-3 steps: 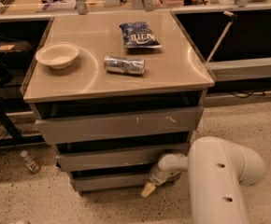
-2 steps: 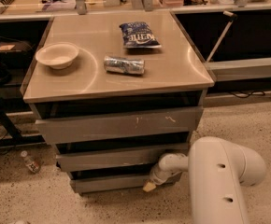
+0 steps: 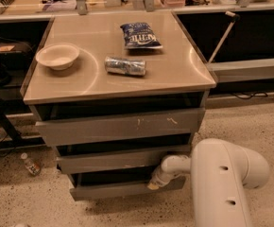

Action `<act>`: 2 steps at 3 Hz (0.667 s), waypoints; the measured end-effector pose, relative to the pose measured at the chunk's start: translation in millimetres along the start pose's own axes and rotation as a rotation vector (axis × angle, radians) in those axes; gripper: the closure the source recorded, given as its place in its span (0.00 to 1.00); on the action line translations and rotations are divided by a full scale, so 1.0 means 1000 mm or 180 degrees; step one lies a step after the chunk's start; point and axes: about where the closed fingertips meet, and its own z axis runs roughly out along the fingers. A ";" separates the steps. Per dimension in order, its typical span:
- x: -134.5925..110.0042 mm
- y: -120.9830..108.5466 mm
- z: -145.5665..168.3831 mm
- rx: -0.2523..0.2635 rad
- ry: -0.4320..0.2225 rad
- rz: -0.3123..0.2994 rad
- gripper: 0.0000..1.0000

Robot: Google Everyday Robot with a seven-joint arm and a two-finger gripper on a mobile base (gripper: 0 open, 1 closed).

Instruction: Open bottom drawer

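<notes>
The bottom drawer has moved out a little since the earlier frame. The gripper (image 3: 152, 185) sits at the right end of the bottom drawer (image 3: 118, 190), against its upper edge; can't tell its opening. The drawer is the lowest of three, near the floor, front slightly out. White bowl (image 3: 57, 56), crushed can (image 3: 125, 65) and chip bag (image 3: 140, 35) lie on the cabinet top (image 3: 175, 74).

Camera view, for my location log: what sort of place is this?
Probably a lab or office workroom: a grey drawer cabinet on speckled floor, cluttered benches behind. The claw is at the front of the bottom drawer.
</notes>
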 end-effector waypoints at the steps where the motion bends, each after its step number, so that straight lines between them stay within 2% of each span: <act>1: 0.000 0.000 0.000 0.0000 0.0000 0.0000 1.00; 2: -0.002 0.000 -0.004 0.0001 0.0000 0.0000 1.00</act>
